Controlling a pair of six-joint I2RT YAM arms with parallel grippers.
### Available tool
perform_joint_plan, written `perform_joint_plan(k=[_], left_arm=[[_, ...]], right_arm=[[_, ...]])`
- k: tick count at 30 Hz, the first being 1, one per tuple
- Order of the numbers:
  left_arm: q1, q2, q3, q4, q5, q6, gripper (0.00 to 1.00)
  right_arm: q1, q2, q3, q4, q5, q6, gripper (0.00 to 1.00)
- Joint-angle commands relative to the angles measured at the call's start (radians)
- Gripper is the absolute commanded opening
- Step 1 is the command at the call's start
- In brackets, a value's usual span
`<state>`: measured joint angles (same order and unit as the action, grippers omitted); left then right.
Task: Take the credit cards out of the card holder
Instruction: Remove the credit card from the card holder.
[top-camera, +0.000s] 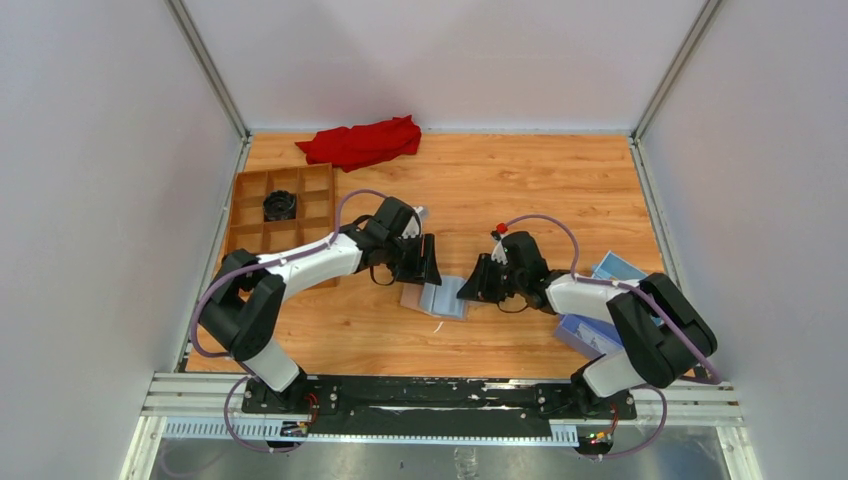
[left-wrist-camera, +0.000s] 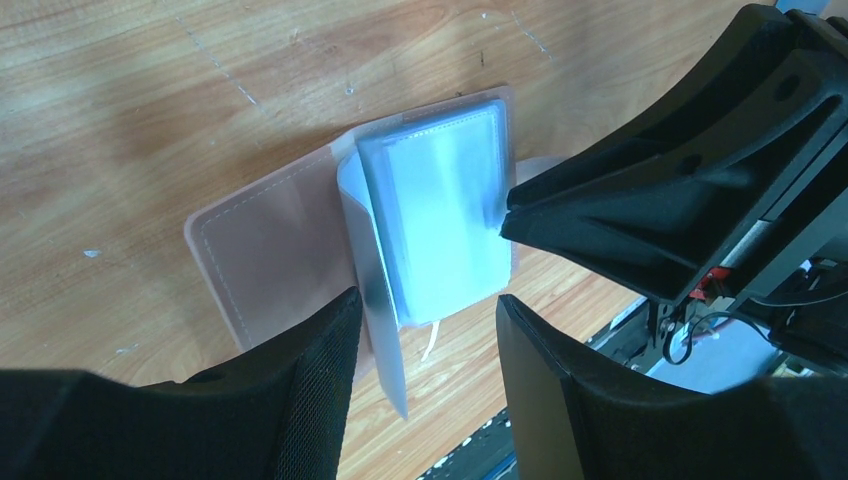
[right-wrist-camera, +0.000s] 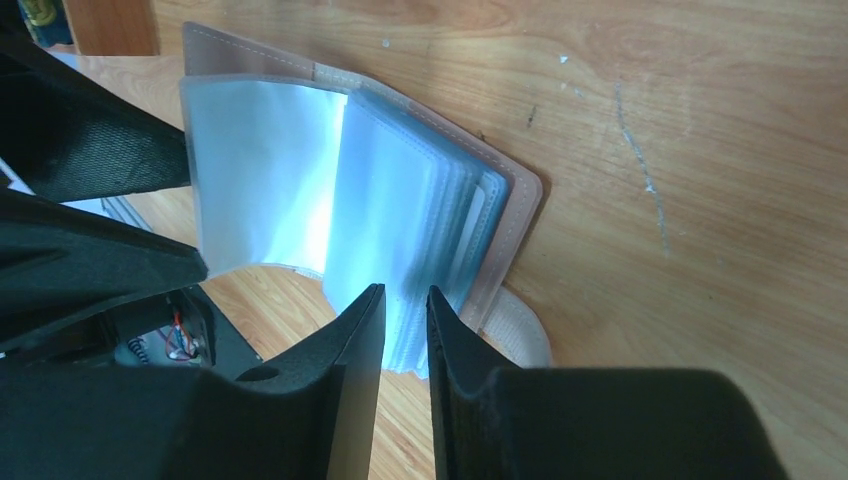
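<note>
The card holder (top-camera: 436, 299) lies open on the table between both grippers. Its tan-pink cover (left-wrist-camera: 265, 250) is flat and its pale blue clear sleeves (left-wrist-camera: 440, 215) stand fanned up. No credit card shows plainly; any are hidden in the sleeves. My left gripper (left-wrist-camera: 428, 300) is open, straddling the holder's near end, with one loose clear page by its left finger. My right gripper (right-wrist-camera: 405, 292) is nearly closed, at the edge of the sleeve stack (right-wrist-camera: 400, 230). Its tip shows in the left wrist view (left-wrist-camera: 505, 218) touching the stack's side.
A brown compartment tray (top-camera: 250, 238) with a black object (top-camera: 281, 205) sits at the left. A red cloth (top-camera: 362, 142) lies at the back. A blue box (top-camera: 618, 268) sits by the right arm. The table's front rail is close below the holder.
</note>
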<state>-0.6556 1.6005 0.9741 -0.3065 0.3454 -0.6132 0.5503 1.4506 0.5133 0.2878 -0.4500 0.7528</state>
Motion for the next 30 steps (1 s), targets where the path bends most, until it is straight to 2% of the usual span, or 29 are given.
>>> perform_joint_plan(k=[1,12,16,21,30], left_arm=[[0.008,0.026,-0.016,0.038,0.025,-0.008,0.56],[0.008,0.009,-0.008,0.042,0.027,-0.014,0.56],[0.01,-0.007,0.007,0.014,0.018,-0.001,0.56],[0.023,-0.03,0.011,-0.005,0.016,0.006,0.56],[0.057,-0.047,0.003,-0.071,-0.036,0.046,0.56]], right_arm=[[0.014,-0.015,0.035,0.03,-0.045,0.022,0.26],[0.047,0.059,0.116,0.053,-0.113,0.025,0.25],[0.048,0.023,0.1,0.026,-0.051,0.021,0.24],[0.048,-0.051,0.061,-0.065,0.066,-0.018,0.3],[0.046,-0.004,0.046,-0.071,0.05,-0.03,0.35]])
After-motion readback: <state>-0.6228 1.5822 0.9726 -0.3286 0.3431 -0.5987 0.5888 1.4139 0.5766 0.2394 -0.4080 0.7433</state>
